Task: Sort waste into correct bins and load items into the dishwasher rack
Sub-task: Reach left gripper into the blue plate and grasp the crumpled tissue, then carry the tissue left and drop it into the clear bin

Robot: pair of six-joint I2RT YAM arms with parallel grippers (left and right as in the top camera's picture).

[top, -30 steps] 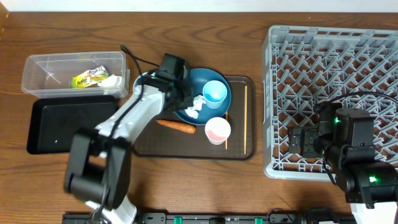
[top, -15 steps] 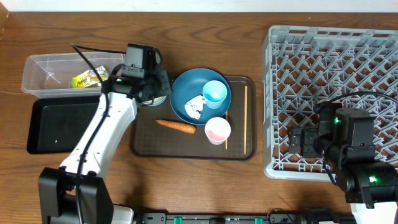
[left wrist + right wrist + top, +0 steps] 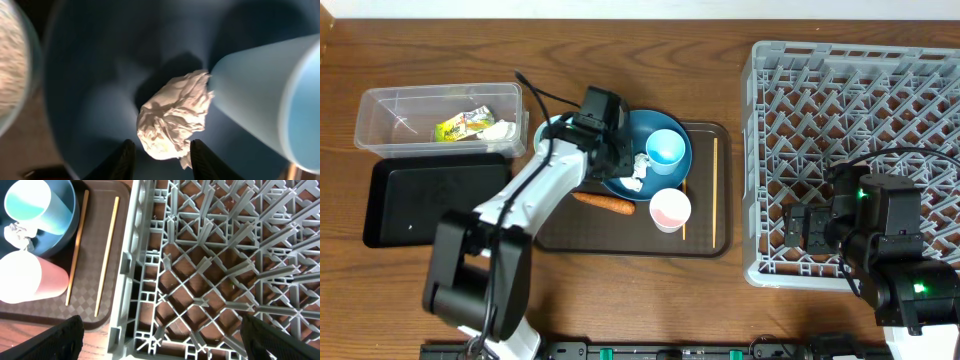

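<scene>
A crumpled white tissue wad (image 3: 175,117) lies in the large blue dish (image 3: 95,75), touching the light-blue cup (image 3: 260,95). My left gripper (image 3: 162,162) is open, with a finger on each side of the wad's near end. In the overhead view, the left gripper (image 3: 626,166) is over the dish (image 3: 620,135), by the wad (image 3: 640,172) and cup (image 3: 666,150). The carrot (image 3: 603,202), pink cup (image 3: 670,208) and chopsticks (image 3: 714,190) lie on the brown tray. My right gripper (image 3: 172,345) is open and empty over the grey rack's (image 3: 210,270) front-left corner.
The clear tub (image 3: 380,110) at the back left holds a yellow wrapper (image 3: 455,127) and a tissue (image 3: 498,129). The black tray (image 3: 420,200) sits in front of it. A small bowl of rice (image 3: 546,130) is partly hidden under my left arm. The rack (image 3: 860,100) fills the right side.
Half a second ago my left arm was further left, by the clear tub; now it is back over the blue dish, at the tissue wad. The right arm has not moved.
</scene>
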